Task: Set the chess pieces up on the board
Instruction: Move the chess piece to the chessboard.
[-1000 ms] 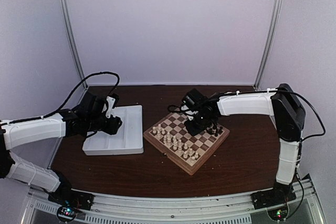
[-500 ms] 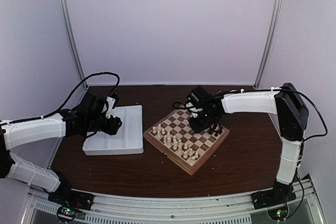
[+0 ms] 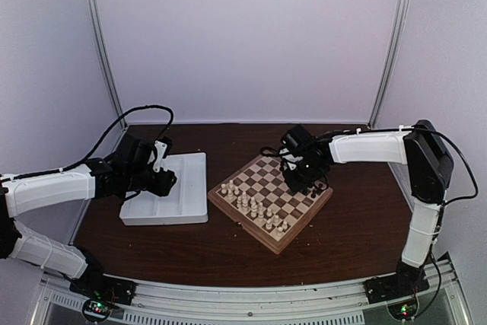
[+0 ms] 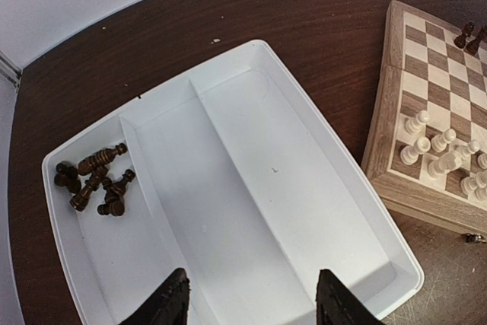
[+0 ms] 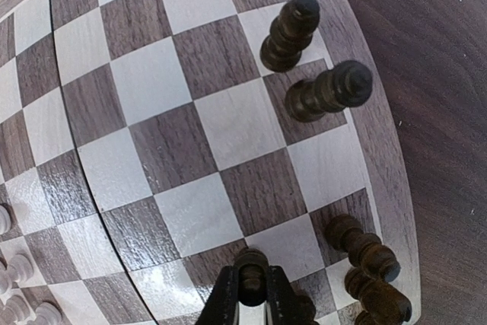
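Top external: the board (image 3: 270, 205) sits in the middle of the table (image 3: 350, 241). Cream pieces (image 3: 255, 207) stand in rows on its lower-left half, so that side looks finished. The dark side reads as only partly done. In the right wrist view four dark pieces (image 5: 329, 90) stand upright along the board's edge at the right of the frame, and most squares beside them are bare. In the left wrist view a heap (image 4: 95, 184) of dark ones lies tipped over in the left-hand compartment of the white tray (image 4: 358, 211); the other compartments hold nothing. Those are left to carry over. The right fingers (image 5: 226, 301), at bottom centre of the right wrist frame, are pinched narrow on the head of one dark piece (image 5: 251, 264) over the edge rows; I cannot tell whether its base touches the board. The left fingers (image 4: 173, 304) hover about half apart over the tray's near end, holding and touching nothing.
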`<state>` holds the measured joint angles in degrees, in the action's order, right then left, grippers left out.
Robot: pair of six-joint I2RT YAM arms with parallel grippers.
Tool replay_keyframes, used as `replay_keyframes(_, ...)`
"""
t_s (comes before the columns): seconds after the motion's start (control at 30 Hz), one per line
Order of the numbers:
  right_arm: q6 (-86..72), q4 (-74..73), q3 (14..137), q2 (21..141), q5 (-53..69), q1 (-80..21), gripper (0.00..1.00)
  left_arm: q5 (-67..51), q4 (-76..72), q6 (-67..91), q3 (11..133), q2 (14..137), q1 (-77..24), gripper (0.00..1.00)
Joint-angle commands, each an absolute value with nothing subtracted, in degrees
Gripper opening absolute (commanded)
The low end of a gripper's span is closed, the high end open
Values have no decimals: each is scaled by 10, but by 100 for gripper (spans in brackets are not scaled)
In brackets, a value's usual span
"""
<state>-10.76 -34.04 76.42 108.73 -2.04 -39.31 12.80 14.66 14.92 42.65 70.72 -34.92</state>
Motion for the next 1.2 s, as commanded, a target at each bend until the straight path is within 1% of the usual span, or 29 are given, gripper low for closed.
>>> replay_keyframes(0.0, -105, -339, 754, 1066, -36, -382, 10, 121, 137, 154, 444, 702, -346, 57)
replay_keyframes(0.33, -102, -338, 752, 1070, -34, -369, 12, 120, 138, 155, 447, 705, -346, 57)
replay_keyframes(0.53, -100, -337, 751, 1069, -32, -366, 17, 119, 138, 155, 448, 707, -346, 57)
replay_keyframes(0.63, -100, -337, 751, 1068, -30, -366, 23, 119, 138, 156, 449, 707, -346, 57)
replay_keyframes(0.7, -100, -337, 753, 1067, -29, -365, 25, 119, 139, 156, 451, 708, -346, 57)
replay_keyframes(0.93, -98, -348, 766, 1062, -29, -364, 26, 118, 141, 155, 451, 707, -346, 57)
replay_keyframes(1.17, -88, -376, 790, 1032, -36, -367, 26, 123, 143, 152, 453, 705, -346, 57)
